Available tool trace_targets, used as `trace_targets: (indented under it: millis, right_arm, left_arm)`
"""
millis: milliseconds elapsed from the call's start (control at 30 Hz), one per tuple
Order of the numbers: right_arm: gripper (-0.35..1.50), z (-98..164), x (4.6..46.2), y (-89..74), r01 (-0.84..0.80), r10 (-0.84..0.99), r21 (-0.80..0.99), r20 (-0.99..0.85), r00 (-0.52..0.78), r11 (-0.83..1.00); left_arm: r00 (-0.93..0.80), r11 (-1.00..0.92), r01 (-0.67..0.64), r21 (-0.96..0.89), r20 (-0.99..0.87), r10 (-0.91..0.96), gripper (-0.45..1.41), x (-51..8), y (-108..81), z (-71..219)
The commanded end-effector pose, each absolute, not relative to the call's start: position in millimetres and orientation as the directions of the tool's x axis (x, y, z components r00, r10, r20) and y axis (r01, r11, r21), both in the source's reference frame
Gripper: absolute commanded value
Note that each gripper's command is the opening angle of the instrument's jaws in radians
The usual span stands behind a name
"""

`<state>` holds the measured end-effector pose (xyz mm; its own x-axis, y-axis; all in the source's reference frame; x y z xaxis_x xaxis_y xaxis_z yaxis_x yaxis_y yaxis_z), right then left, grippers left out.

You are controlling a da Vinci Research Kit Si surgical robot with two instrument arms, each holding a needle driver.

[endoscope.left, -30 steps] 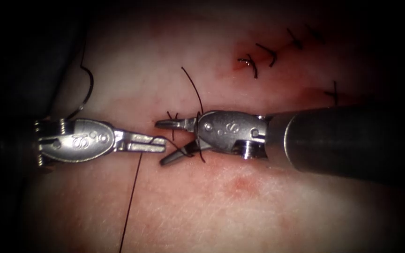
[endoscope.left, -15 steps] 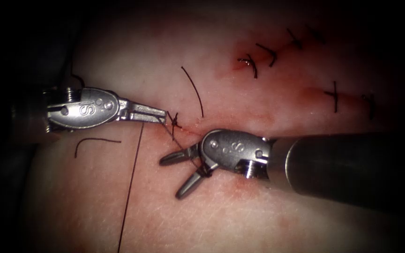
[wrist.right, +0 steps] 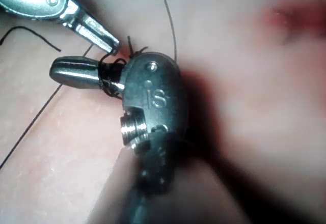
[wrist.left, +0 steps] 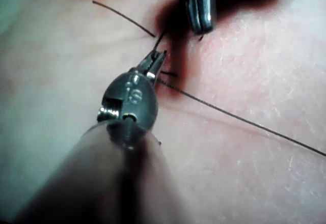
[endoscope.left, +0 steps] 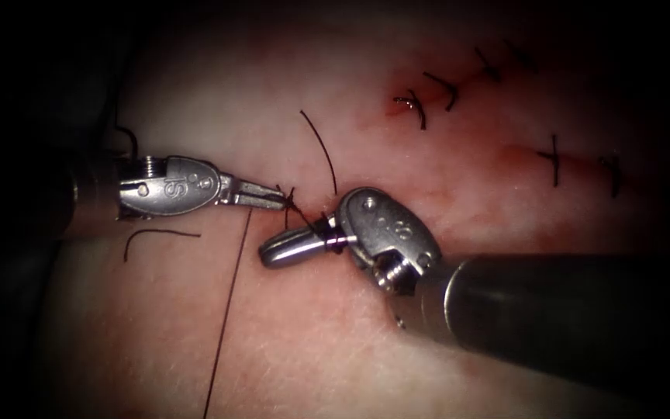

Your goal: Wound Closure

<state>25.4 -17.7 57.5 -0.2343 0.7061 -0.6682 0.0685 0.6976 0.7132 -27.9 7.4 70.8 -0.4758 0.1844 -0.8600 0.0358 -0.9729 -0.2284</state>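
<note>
While the left silver needle-driver end effector (endoscope.left: 277, 203) is pinching the dark thread (endoscope.left: 230, 310) at the knot (endoscope.left: 292, 203) with jaws closed, the right silver end effector (endoscope.left: 292, 247) is holding its jaws together, with thread wound around them, just right of the cut in the pale pink tissue (endoscope.left: 312, 341). Judging by this, steady opposed tension would seat the knot well. Counted: two tools, one loose thread scrap (endoscope.left: 157, 234), six finished stitches; I cannot make out a needle.
</note>
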Motion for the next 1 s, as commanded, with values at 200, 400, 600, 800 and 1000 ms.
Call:
trace_targets:
  millis: [200, 400, 600, 800, 1000]
  right_arm:
    - [-0.26, 58.2, 26.1, -17.9, -0.073, 0.700, 0.766, -0.618, -0.357, 0.639]
    - [0.69, 58.4, 26.5, -18.5, -0.224, 0.649, 0.738, -0.669, -0.362, 0.636]
    - [0.91, 58.4, 26.5, -19.4, -0.409, 0.610, 0.689, -0.722, -0.326, 0.598]
    - [0.93, 57.8, 26.0, -19.7, -0.538, 0.569, 0.638, -0.759, -0.317, 0.551]
    - [0.93, 57.6, 24.7, -18.7, -0.637, 0.559, 0.609, -0.766, -0.318, 0.472]
  left_arm:
    - [-0.464, -0.970, 0.036, -0.239, -0.864, 0.196, -0.45, -28.5, 5.7, 71.4]
    - [-0.458, -0.971, 0.032, -0.239, -0.867, 0.198, -0.45, -29.2, 4.5, 70.8]
    - [-0.434, -0.972, 0.019, -0.235, -0.878, 0.204, -0.45, -30.1, 3.9, 69.6]
    - [-0.415, -0.973, 0.002, -0.230, -0.886, 0.209, -0.45, -30.8, 3.7, 69.1]
    - [-0.400, -0.974, -0.012, -0.228, -0.891, 0.214, -0.45, -31.3, 4.0, 69.2]
